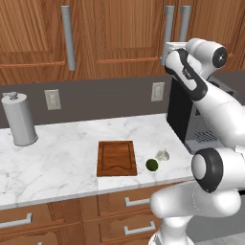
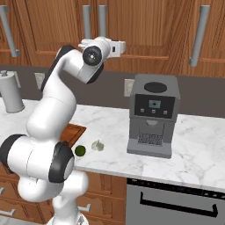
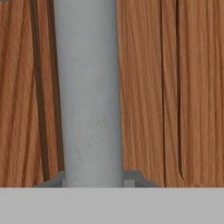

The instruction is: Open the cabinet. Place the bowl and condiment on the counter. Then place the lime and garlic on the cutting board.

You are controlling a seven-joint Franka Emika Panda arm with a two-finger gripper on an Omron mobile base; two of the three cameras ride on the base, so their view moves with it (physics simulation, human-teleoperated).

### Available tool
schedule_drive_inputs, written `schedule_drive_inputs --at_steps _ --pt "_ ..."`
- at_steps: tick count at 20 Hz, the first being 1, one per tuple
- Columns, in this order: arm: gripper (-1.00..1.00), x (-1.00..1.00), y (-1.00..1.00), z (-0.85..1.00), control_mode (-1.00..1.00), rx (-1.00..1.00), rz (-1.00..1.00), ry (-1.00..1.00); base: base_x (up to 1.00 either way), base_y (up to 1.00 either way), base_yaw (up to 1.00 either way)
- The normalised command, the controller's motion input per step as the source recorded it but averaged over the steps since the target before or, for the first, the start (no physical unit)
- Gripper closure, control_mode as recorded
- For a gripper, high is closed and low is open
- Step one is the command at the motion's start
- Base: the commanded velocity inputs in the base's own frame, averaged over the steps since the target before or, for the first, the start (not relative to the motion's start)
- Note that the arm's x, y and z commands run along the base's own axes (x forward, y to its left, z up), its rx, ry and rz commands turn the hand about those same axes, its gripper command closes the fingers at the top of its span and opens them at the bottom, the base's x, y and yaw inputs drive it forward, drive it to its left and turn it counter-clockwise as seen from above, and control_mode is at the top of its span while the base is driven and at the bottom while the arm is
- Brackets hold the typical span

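Gripper (image 3: pixel 92 183) is right up against a tall grey vertical bar handle (image 3: pixel 89 92) of the reddish-brown wood wall cabinet (image 3: pixel 148 87). From the hand camera the bar runs straight up between the two finger tips (image 3: pixel 131 178), which sit tight at either side of it, so it looks clamped on the handle. From the base cameras you can see the white arm reaching up to that handle at the cabinet's lower edge, and the doors all look shut.

Going left to right along the long white marble counter with grey veins (image 1: pixel 62 153): first a tall grey cylinder with a knob on top (image 1: pixel 18 119), standing upright near the back wall. Well apart from it, toward the front edge, is the rectangular reddish-brown wooden cutting board with a groove round its edge (image 1: pixel 116 158), lying flat. Just right of the board sits the small round dark green lime (image 1: pixel 151 165) on the bare counter, not on the board. Close beside it, slightly further back, is the small whitish-grey garlic bulb (image 1: pixel 162 155), also on the marble. Further right stands a boxy grey and black coffee machine (image 2: pixel 153 115).
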Motion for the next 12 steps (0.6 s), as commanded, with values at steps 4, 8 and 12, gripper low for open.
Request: schedule_drive_inputs --at_steps 4,8,12 --pt "1.00 0.12 0.18 -0.01 -1.00 0.00 0.00 0.08 0.00 0.00 0.00" --pt "1.00 0.08 0.00 -0.07 -1.00 0.00 0.00 0.01 0.00 0.00 0.00" --pt "1.00 0.03 0.00 -0.01 -1.00 0.00 0.00 0.00 0.00 0.00 0.00"
